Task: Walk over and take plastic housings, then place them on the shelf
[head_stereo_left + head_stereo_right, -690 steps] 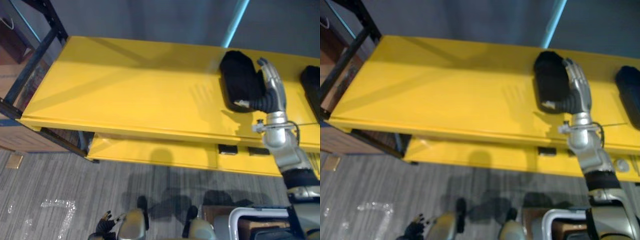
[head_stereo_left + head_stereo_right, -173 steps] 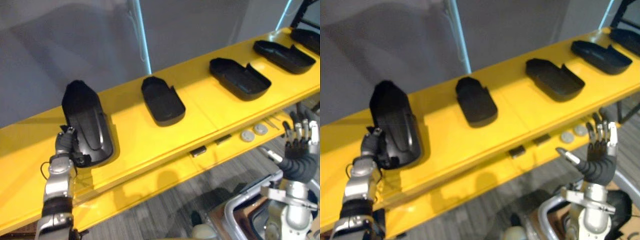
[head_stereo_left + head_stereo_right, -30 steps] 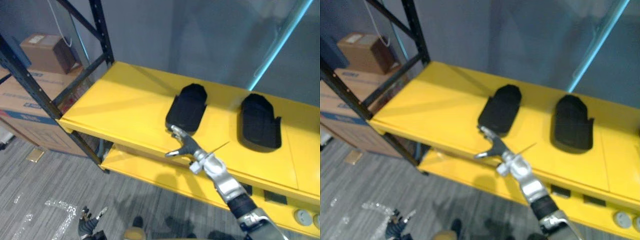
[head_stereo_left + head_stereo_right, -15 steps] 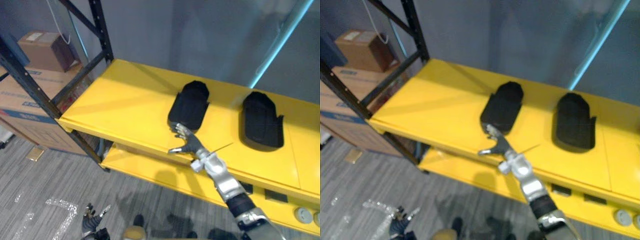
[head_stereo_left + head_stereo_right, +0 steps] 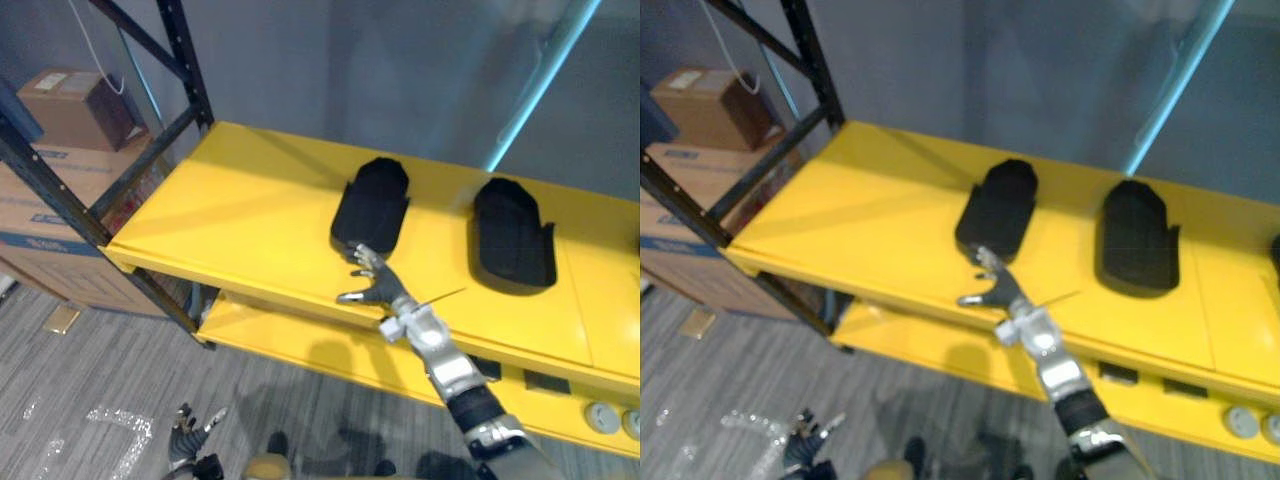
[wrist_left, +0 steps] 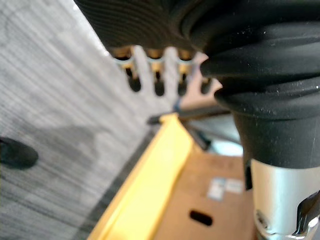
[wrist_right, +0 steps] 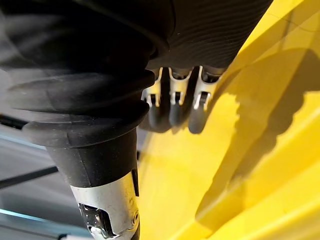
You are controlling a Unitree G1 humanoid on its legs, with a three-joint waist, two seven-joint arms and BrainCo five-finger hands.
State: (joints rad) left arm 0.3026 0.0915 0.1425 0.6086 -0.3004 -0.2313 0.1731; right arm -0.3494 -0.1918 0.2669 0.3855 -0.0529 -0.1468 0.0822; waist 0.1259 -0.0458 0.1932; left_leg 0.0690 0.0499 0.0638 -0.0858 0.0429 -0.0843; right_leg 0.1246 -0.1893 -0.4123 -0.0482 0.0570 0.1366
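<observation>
Plastic housings on yellow shelf; right hand splayed and empty beside one.

open shelf left of nearest housing

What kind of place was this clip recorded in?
Probably a warehouse or factory storage area: a yellow shelf is carried by a black steel rack, black plastic housings are laid out along the shelf, and cardboard boxes are stacked beside the rack.

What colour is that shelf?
The shelf is bright yellow, clearest in the left eye view.
</observation>
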